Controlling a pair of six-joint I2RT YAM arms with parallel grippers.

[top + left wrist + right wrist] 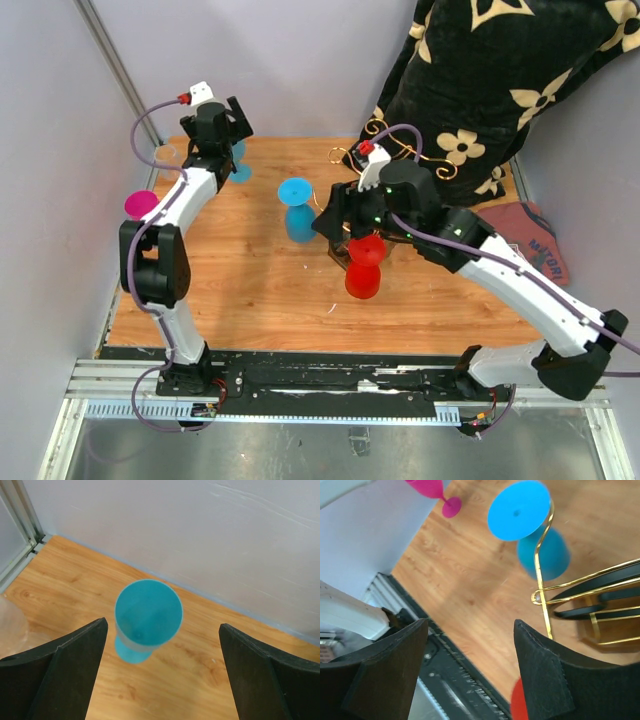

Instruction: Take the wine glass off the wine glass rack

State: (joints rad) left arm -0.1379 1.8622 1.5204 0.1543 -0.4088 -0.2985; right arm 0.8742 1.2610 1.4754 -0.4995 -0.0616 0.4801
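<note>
Wood surface; my right tool gapes wide, empty, lined up on gold wine glass rack just ahead, where blue wine glass hangs foot-up; left tool wide open, empty, above teal glass

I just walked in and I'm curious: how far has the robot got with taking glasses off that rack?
Seemingly partway. A teal glass and a pink glass stand on the table, off the rack. The left gripper and right gripper are open, empty; the right is by the rack. A blue glass seems to hang there foot-up.
</note>
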